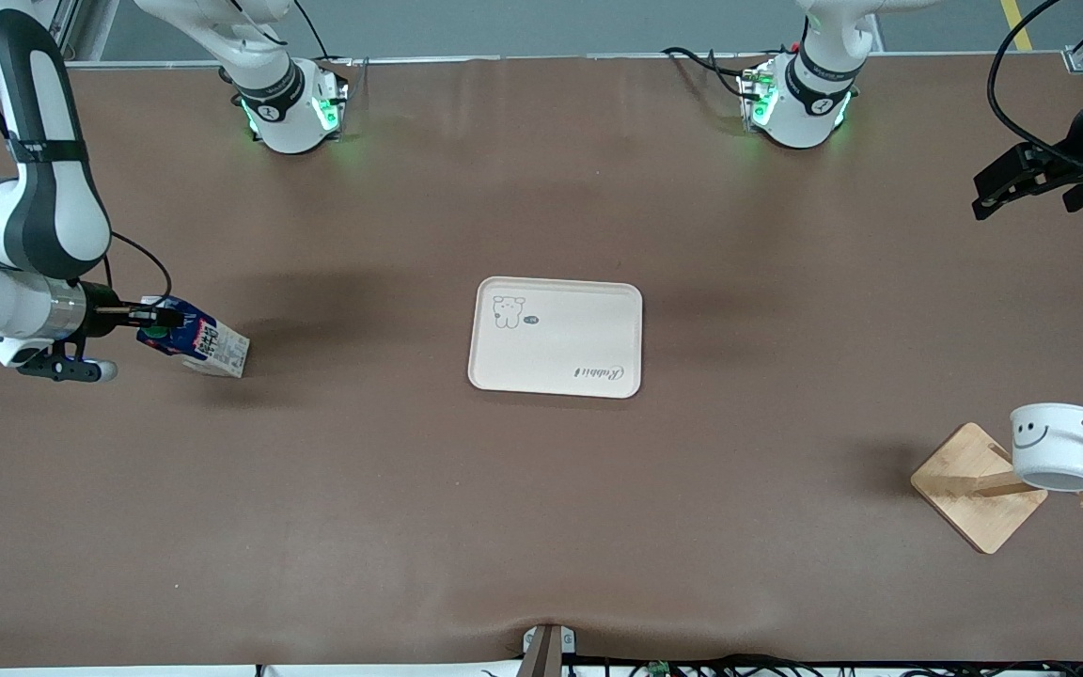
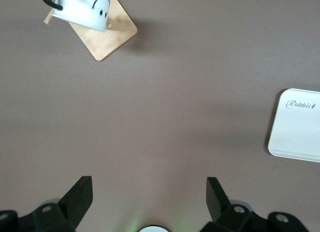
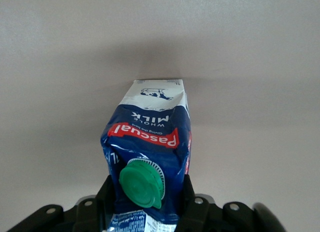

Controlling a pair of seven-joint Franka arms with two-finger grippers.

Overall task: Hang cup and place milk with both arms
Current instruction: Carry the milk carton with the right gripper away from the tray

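The milk point(image 1: 198, 343) is a dark blue carton with a green cap, tilted, at the right arm's end of the table. My right gripper point(image 1: 158, 324) is shut on its top, and the right wrist view shows the carton point(image 3: 150, 137) between my right gripper's point(image 3: 146, 184) black fingers. I cannot tell whether its base touches the table. The cup point(image 1: 1054, 447), white with a smiley face, hangs by its black handle on a wooden rack point(image 1: 969, 489) near the front camera at the left arm's end. My left gripper point(image 1: 997, 188) is open and empty, up in the air over the table's edge at that end.
A cream tray point(image 1: 556, 337) with a small animal drawing lies at the middle of the table. The left wrist view shows my open left gripper point(image 2: 149, 184), the cup point(image 2: 82, 7), the rack's base point(image 2: 112, 35) and a corner of the tray point(image 2: 300, 124).
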